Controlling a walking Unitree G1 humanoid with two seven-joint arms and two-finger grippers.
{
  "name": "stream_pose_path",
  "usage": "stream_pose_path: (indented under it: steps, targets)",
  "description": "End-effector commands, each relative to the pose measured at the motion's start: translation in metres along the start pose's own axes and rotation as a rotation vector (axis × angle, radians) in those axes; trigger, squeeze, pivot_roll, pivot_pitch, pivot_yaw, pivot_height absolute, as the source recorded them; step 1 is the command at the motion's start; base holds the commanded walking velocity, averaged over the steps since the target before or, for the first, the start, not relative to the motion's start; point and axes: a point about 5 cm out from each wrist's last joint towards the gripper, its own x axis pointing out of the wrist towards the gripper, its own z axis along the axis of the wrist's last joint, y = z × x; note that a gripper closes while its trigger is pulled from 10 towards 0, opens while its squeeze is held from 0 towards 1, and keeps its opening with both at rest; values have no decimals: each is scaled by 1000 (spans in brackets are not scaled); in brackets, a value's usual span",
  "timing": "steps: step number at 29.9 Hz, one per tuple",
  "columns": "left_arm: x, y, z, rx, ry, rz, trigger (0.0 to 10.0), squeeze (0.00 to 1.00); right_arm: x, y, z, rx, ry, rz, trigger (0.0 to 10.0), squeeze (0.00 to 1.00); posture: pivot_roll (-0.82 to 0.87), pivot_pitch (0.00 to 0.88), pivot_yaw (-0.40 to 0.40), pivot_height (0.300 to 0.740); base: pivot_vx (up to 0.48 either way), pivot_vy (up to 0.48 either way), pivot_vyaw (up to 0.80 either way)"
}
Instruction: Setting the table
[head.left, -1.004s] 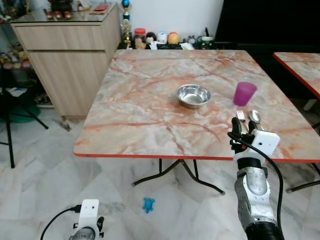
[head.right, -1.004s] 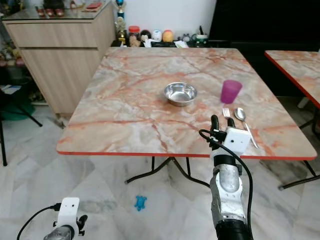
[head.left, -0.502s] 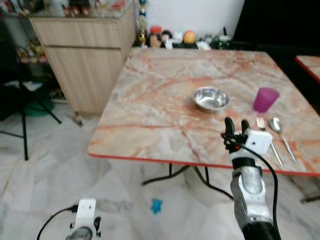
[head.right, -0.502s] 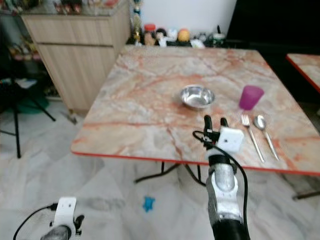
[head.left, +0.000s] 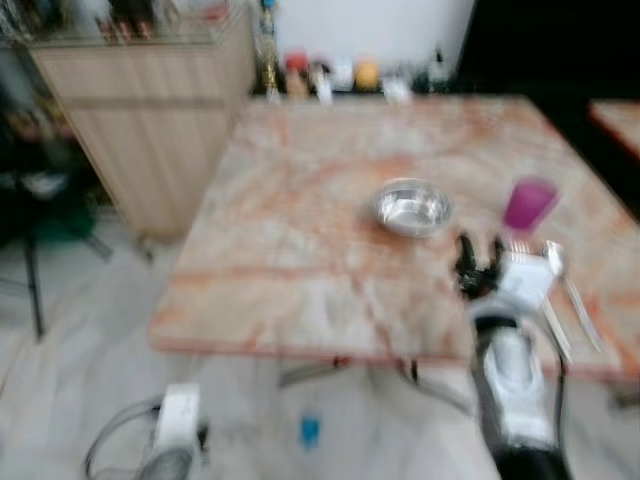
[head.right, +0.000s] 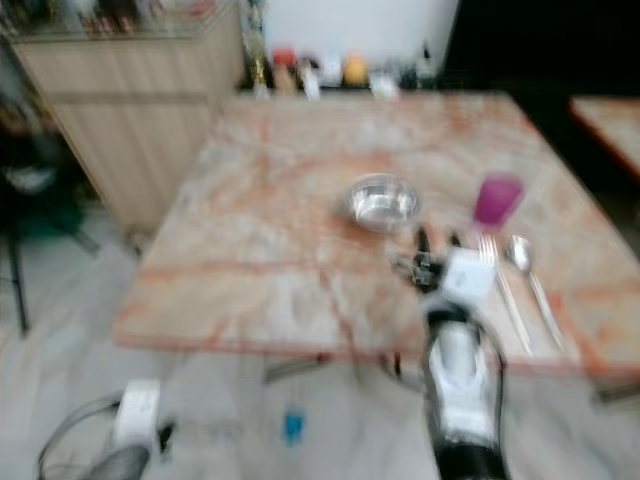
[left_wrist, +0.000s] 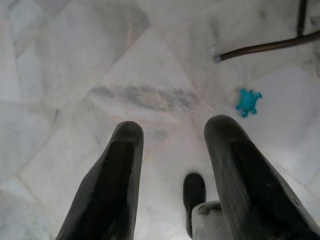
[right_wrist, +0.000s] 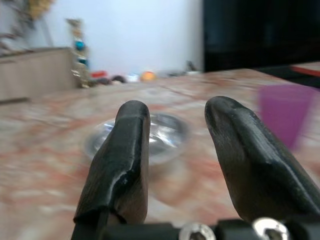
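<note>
Both jaws stand apart and hold nothing. I have the right gripper (head.left: 479, 262) raised over the near part of the marble worktop (head.left: 300, 230), pointing toward the steel bowl (head.left: 412, 207). Right of it stand the purple cup (head.left: 529, 204), then fork (head.right: 502, 285) and spoon (head.right: 530, 275) side by side. My left gripper (left_wrist: 172, 165) hangs over the floor (left_wrist: 75, 75) near a blue toy (left_wrist: 248, 101). Head views are blurred.
</note>
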Motion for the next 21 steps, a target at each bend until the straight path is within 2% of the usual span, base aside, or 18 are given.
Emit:
stream_pose_path:
  steps: [1,21]
  targets:
    - [-2,6,-8,-11,23,15,10000,0,1,9,0,10,1,28,10000,0,19,0,-14,740,247,0,0]
    - [-2,6,-9,-20,27,19,10000,0,-1,11,-2,13,11,34,10000,0,21,0,-17,740,257,0,0]
